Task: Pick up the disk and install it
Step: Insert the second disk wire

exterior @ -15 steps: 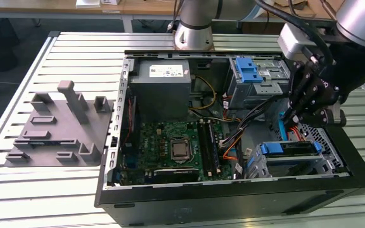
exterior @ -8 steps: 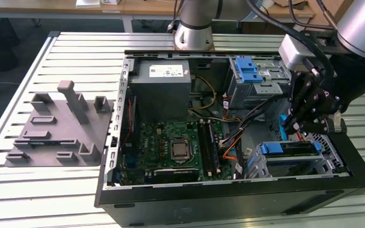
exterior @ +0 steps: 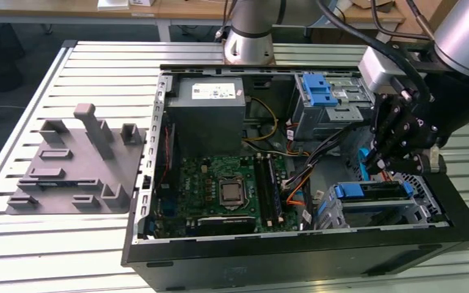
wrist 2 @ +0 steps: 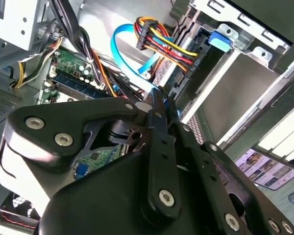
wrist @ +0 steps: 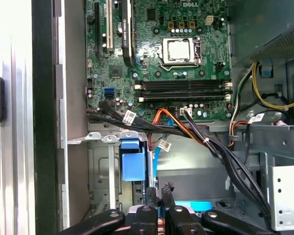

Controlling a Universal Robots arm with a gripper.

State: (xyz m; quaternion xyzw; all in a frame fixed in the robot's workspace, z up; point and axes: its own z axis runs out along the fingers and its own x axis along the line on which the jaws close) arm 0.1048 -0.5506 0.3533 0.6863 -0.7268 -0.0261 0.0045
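now pincer (exterior: 403, 160) narrow, fingers together, above drive cage (exterior: 426, 210); disk (exterior: 378, 191) seated, long axis horizontal.

We see the disk (exterior: 375, 194) sitting in the drive cage at the lower corner of the open computer case, on the exterior view's right. It lies flat in its blue carrier frame, the blue front tab raised at one end, its dark top face showing between the cage walls.
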